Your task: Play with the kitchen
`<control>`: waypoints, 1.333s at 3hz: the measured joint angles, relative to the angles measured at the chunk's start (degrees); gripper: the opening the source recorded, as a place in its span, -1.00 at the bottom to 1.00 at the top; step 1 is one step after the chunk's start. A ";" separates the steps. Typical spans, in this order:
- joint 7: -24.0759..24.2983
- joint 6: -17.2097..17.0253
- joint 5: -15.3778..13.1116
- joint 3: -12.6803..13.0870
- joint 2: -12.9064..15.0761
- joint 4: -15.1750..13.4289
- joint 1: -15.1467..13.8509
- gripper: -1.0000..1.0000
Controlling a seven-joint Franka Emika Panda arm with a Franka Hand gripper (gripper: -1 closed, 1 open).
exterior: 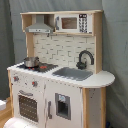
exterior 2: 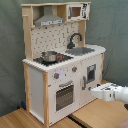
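White rounded arm housing [exterior: 17,123] sits at the bottom edge of the first exterior view, smooth and glossy, just below the kitchen [exterior: 60,70]; only a sliver shows, pincer tip visible at the left edge. Kitchen fills the frame: white flat panels with light wood side posts. Oven door [exterior: 28,107] at lower left of the kitchen, dark slatted window, bar handle above it. Two red-centred knobs [exterior: 34,83] on the front panel under the hob [exterior: 37,66]. Hob is flat and dark with a red ring; a small shiny metal pot [exterior: 31,61] stands on it. Grey rectangular sink [exterior: 73,73] is inset to the right of the hob; black arched faucet [exterior: 85,58] behind it. Backsplash printed with a brick pattern. Grey range hood [exterior: 39,26] above the hob, microwave [exterior: 73,23] beside it under the top shelf.

Second exterior view: pincer [exterior 2: 93,93], white, blocky, points toward the kitchen [exterior 2: 55,65] from the lower right, level with the oven door [exterior 2: 64,96] and overlapping the lower front panel in the image; contact not discernible. Cannot tell whether the pincer is released or clenched. Kitchen stands on a light wood surface [exterior 2: 95,117] against a grey curtain [exterior 2: 115,30].
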 joint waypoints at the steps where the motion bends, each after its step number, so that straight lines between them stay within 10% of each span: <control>1: -1.02 -1.89 -0.07 -0.45 -0.01 4.88 -2.48 1.00; 4: -2.98 1.16 -0.07 -1.67 0.00 12.94 -18.79 1.00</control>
